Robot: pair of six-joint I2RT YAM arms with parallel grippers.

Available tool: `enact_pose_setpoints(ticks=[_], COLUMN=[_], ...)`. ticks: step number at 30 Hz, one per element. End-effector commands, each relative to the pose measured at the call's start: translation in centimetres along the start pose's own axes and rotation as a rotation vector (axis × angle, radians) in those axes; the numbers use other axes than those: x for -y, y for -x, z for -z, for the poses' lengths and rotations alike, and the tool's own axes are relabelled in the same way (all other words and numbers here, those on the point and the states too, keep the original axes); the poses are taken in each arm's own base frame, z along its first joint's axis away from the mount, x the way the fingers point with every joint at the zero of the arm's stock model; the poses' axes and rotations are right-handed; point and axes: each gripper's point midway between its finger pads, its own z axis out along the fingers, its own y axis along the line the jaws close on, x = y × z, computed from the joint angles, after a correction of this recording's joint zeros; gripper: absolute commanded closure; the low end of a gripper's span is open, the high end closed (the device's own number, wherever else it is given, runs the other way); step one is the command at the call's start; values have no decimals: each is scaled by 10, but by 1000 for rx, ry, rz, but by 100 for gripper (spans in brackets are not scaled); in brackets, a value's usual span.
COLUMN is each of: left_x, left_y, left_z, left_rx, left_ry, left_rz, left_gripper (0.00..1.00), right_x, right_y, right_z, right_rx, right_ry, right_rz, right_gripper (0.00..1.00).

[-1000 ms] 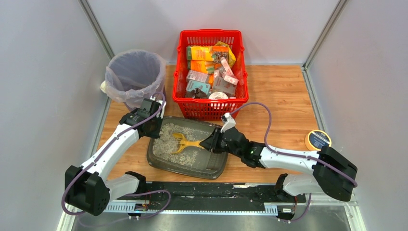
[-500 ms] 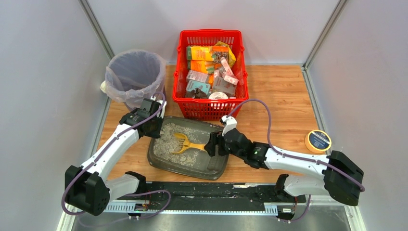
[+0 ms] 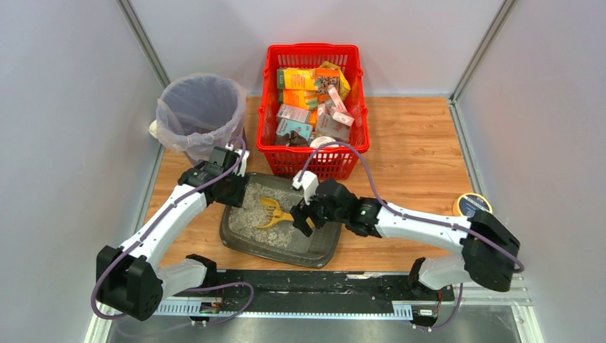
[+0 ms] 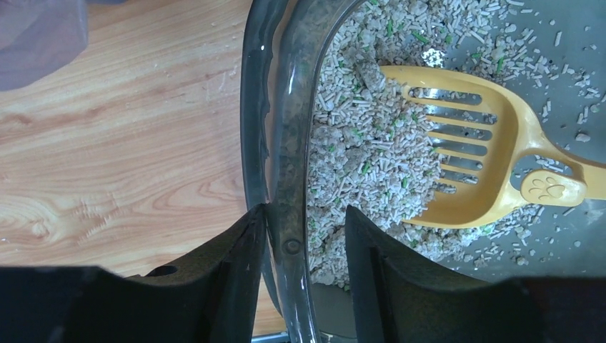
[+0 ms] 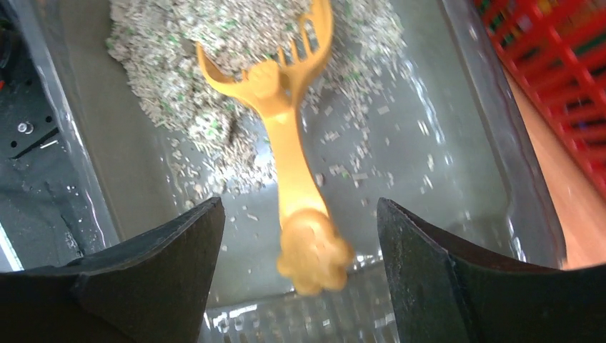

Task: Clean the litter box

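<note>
The litter box (image 3: 318,246) is lying just in front of the red basket (image 3: 312,163), its long axis running alongside the basket's near wall but skewed, its left end sitting closer to the basket. The left gripper (image 4: 305,218) is straddling the box's rim at that closer end with jaws parted, one finger against the rim's outside and the other standing clear inside. The right gripper (image 5: 299,207) is hanging wide open over the box's barer right half, the yellow scoop (image 5: 293,164) showing its handle between the fingers, touched by neither.
</note>
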Motion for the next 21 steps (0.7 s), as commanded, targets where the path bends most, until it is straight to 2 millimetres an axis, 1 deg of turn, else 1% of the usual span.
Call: enact_pose_setpoints(ticks=[1,3,6,10,12,13,14,15,16,17,19,21], left_x=[10,9,10,10,10,10,10,10,11,11,11,11], left_y=[1,1,1,1,1,2,1,1,1,0,0,0], left_z=[4,4,4,4,5,5,4,4,4,4,3,3], left_rx=[24,26,24,22,27,28,25,24,20,20,17,14], left_ry=[-52,-51,-53,-53,-54,-54,-54,-56,-59,-59,-59,-59], left_rz=[-4,-4,-4,-6,-4,-4,-6,-6,-6,-6,-7,-8], left_gripper=[48,49,49,49,48,47,47,47,47,47,48,48], right_x=[-20,-19,-15,-13,-12,-12,-11,-15,-16,-19,-24,-27], right_y=[31,28,25,19,22,22,17,18,20,15,15,12], right_z=[-20,-32,-45,-56,-63,-65,-70,-73,-76,-81,-87,-94], right_rx=[37,23,-1,5,35,35,20,21,25,11,14,4], right_ry=[130,133,124,114,109,109,110,124,131,149,170,180], right_rz=[184,209,253,278,287,289,293,296,296,289,284,278], right_gripper=[20,20,20,21,23,25,26,27,32,35,41,45])
